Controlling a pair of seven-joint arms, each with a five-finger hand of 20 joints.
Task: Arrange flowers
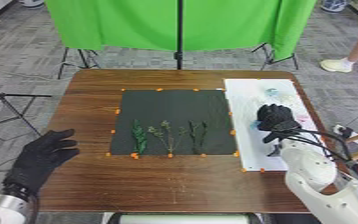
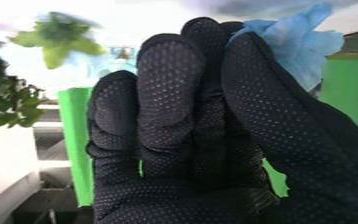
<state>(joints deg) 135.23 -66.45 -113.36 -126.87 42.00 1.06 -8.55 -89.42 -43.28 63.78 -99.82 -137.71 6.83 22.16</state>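
Item: one brown wooden table (image 1: 158,185), on which we list a dark mat (image 1: 171,107) in the middle and a white sheet (image 1: 246,92) along the right side. Small orange tabs (image 1: 134,156) mark the mat's edges.

Stems, all on the near half of the mat, side by side and apart, set lengthwise toward its far edge: one broad leafy stem (image 1: 139,135), nearest the mat's left edge; one branching sprig (image 1: 167,132), fine and open, between the others; slender leafy stems (image 1: 203,132), toward the right edge.

Flowers, on the white sheet: one pale blue flower (image 1: 271,92) near its far edge; one pink flower (image 1: 302,118) at its right edge, near the right hand (image 1: 278,117); one blue flower (image 2: 304,42), just beside the right hand's thumb and partly behind it in the wrist view. The wrist view also records a yellow-green bloom (image 2: 58,40) and dark green foliage (image 2: 7,95), apart from the glove.

Right hand: black glove over the middle of the white sheet, fingers curled and close together, which we enter as shut; it holds the blue flower.

Left hand (image 1: 40,157): black glove at the table's left edge, toward the near corner, fingers loose and parted, holding nothing.

Backdrop: bright green cloth (image 1: 122,25) beyond the table's far edge, with a thin black stand (image 1: 181,30) before it.
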